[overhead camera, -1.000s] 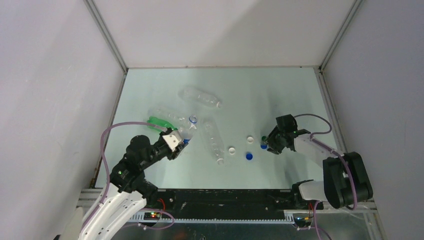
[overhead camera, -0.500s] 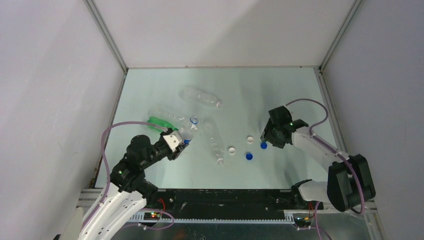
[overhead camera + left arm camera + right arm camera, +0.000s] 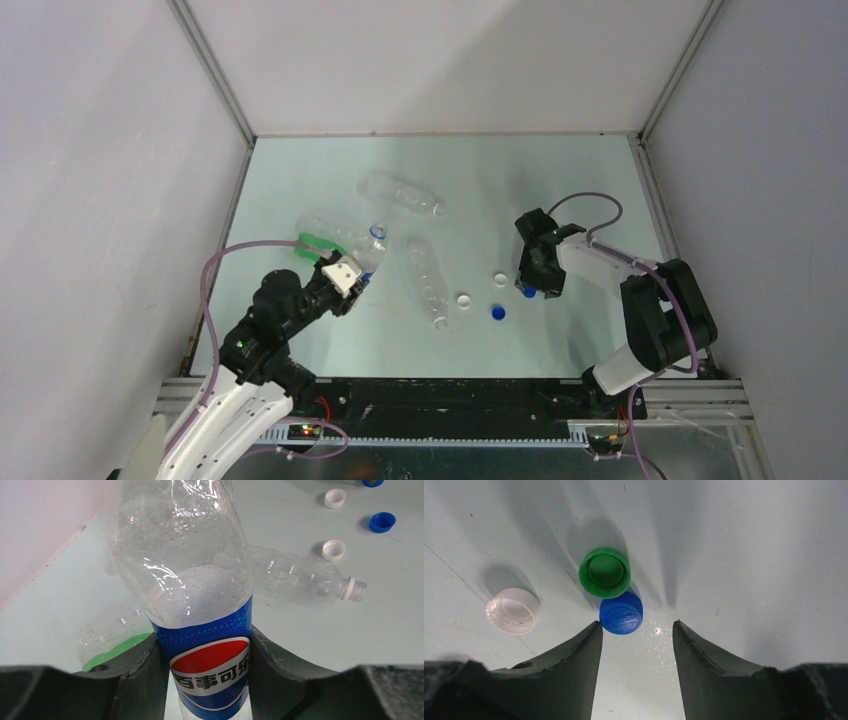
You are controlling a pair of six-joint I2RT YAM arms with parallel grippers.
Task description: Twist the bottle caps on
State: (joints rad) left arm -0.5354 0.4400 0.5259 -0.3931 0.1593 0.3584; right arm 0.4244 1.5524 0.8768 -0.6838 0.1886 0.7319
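Observation:
My left gripper [image 3: 349, 276] is shut on the Pepsi-labelled bottle [image 3: 368, 258]. In the left wrist view the jaws press both sides of its label [image 3: 210, 650], and the bottle points away towards the table's middle. My right gripper [image 3: 531, 284] is open and points down at the table. In the right wrist view [image 3: 636, 625] a blue cap [image 3: 621, 612] lies just beyond its left fingertip, touching a green cap [image 3: 604, 572], with a white cap [image 3: 513, 610] to the left. A second blue cap [image 3: 498, 313] and another white cap [image 3: 464, 299] lie nearer the middle.
A clear bottle [image 3: 426, 280] lies open-necked between the arms, and it also shows in the left wrist view [image 3: 300, 577]. Another clear bottle [image 3: 402, 195] lies farther back. A green bottle [image 3: 318, 244] and a clear bottle [image 3: 335, 230] lie by the left gripper. Grey walls enclose the table.
My right gripper has turned above the blue and green caps. My left gripper has moved the Pepsi bottle slightly.

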